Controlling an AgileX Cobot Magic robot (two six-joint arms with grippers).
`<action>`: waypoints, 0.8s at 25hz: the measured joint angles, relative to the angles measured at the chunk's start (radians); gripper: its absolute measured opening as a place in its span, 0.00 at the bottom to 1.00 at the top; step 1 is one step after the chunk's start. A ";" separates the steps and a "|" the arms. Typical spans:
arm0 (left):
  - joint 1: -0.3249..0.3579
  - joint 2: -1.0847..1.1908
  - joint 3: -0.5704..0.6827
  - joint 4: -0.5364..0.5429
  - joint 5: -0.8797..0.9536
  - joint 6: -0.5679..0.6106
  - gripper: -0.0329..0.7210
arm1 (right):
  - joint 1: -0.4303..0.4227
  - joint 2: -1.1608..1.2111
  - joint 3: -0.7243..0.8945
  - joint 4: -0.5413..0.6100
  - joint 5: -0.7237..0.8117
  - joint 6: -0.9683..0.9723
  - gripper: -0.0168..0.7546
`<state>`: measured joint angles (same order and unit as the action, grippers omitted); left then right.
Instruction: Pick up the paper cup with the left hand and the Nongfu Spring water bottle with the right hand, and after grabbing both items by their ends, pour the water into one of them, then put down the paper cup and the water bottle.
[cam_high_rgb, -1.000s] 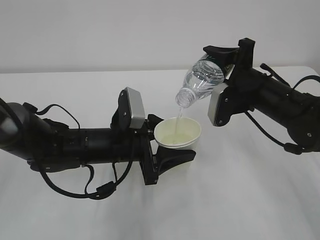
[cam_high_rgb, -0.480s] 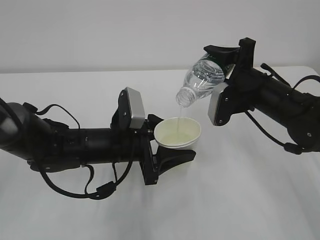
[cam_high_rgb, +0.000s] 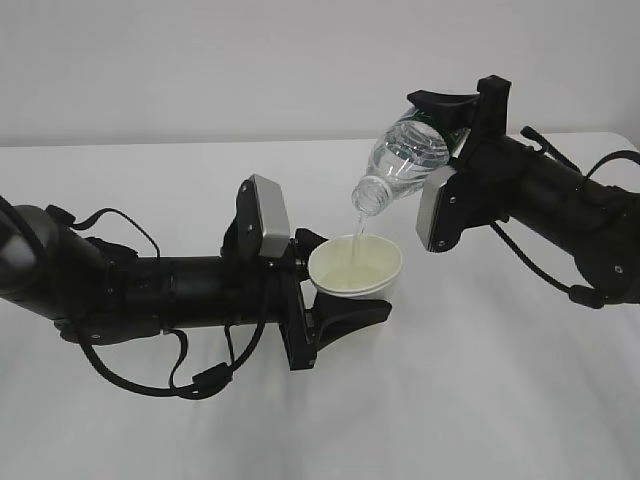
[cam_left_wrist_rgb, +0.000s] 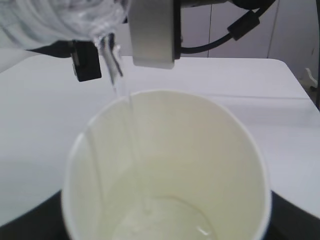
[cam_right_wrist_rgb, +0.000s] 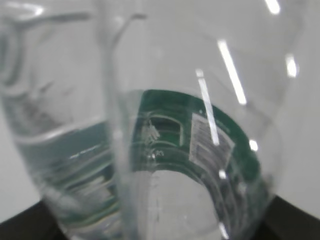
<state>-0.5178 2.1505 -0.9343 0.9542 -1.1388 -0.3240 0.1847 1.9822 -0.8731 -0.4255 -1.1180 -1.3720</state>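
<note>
My left gripper (cam_high_rgb: 335, 285) is shut on the white paper cup (cam_high_rgb: 355, 267), which stands upright above the table at the centre. My right gripper (cam_high_rgb: 445, 120) is shut on the Nongfu Spring water bottle (cam_high_rgb: 400, 160) by its green-labelled base, tilted mouth-down over the cup. A thin stream of water (cam_high_rgb: 357, 228) falls from the mouth into the cup. The left wrist view looks down into the cup (cam_left_wrist_rgb: 165, 170), where water pools at the bottom and the stream (cam_left_wrist_rgb: 131, 130) comes in from the bottle mouth (cam_left_wrist_rgb: 107, 37). The bottle (cam_right_wrist_rgb: 150, 150) with its green label fills the right wrist view.
The white table (cam_high_rgb: 480, 400) spreads under both arms, with a pale wall behind it. The left arm lies low across the table's left half. From the right side the other arm reaches in above the surface.
Both arms, the cup and the bottle hold the same place. Water keeps running from the bottle into the cup.
</note>
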 joint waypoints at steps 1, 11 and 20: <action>0.000 0.000 0.000 0.000 0.000 0.000 0.68 | 0.000 0.000 0.000 0.000 0.000 0.000 0.64; 0.000 0.000 0.000 0.000 0.000 0.000 0.68 | 0.000 0.000 0.000 0.000 0.000 -0.002 0.64; 0.000 0.000 0.000 0.001 0.000 0.000 0.68 | 0.000 0.000 0.000 0.000 0.000 -0.005 0.64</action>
<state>-0.5178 2.1505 -0.9343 0.9556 -1.1388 -0.3240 0.1847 1.9822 -0.8731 -0.4255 -1.1180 -1.3768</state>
